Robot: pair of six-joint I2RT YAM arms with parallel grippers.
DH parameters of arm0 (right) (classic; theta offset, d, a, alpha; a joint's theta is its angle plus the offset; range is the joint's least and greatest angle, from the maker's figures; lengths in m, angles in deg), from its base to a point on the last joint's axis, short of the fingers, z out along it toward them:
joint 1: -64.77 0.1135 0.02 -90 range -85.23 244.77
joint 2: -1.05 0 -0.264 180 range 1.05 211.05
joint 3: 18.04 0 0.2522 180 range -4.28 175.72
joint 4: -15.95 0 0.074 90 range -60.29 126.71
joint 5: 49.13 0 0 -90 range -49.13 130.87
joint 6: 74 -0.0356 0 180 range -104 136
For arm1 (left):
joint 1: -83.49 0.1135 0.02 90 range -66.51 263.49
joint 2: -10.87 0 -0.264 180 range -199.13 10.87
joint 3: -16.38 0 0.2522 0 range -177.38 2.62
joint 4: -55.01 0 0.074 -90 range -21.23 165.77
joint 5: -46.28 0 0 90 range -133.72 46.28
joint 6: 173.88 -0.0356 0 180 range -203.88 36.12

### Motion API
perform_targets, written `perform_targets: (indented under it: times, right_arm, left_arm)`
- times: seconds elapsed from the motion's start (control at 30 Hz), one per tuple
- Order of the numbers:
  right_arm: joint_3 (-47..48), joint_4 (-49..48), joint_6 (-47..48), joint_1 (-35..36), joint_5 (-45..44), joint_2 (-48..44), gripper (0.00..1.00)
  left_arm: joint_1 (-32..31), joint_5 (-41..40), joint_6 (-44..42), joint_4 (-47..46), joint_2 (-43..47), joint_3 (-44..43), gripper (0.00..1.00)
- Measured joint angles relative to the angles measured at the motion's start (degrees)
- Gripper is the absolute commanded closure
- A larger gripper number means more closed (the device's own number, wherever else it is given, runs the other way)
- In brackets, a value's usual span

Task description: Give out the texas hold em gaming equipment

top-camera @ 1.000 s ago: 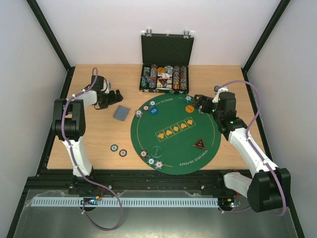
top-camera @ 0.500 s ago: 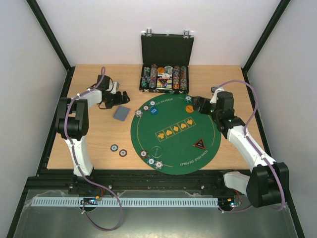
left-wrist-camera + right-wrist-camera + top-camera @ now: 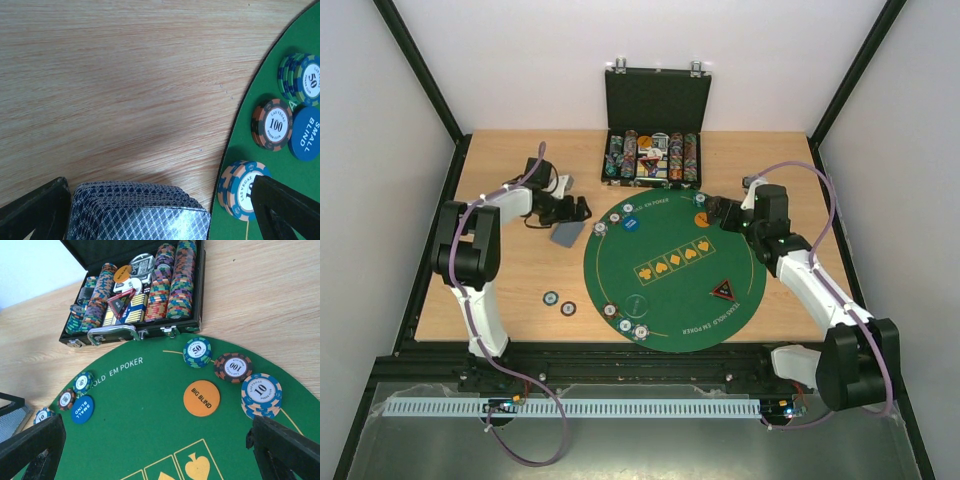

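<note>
The desk was pale wood with a fine, straight grain. On it lay a round green felt mat with a thin dark rim, printed in yellow with card suits and lettering. At the far side stood a black hinged case with its lid up and chrome catches at the front. Its tray was packed with chip rows standing on edge, all striped rims.

The cards sat as one squared deck, flat on the wood just off the mat's left rim. Their glossy backs showed a fine grey-blue lattice. The left fingers, blunt and matte black, stood wide apart on either side of the deck and held nothing. One was just beside the deck's edge, though I couldn't tell whether it touched. The other hung over the mat by a short stack of chips marked 10. Beyond that were a brown 100 stack, a blue 50 stack and a flat blue SMALL BLIND button.

The right fingers were just as wide apart and empty, hanging above the mat's far right edge. Ahead of them lay the smooth orange BIG BLIND button, with three short piles of chips in an arc near it.

The black-and-red triangular marker lay flat on the mat's near right. Three short stacks of chips sat along the mat's near-left rim. Two more chips lay on bare wood just left of the mat.
</note>
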Motion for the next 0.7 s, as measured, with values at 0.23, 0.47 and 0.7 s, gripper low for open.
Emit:
perform_targets:
  times: [0.23,0.47,0.7]
  right_arm:
    - [0.0,0.1,0.5,0.0,0.8,0.8,0.01]
    - [0.0,0.1,1.2,0.0,2.6,0.9,0.01]
    - [0.0,0.1,1.3,0.0,3.4,1.4,0.01]
  left_arm:
    - [-1.2,-3.1,-2.8,1.7,1.2,0.8,0.01]
    - [-4.7,-10.6,-6.8,4.4,4.3,4.0,0.01]
    - [-8.8,-18.3,-8.1,5.1,4.8,5.0,0.01]
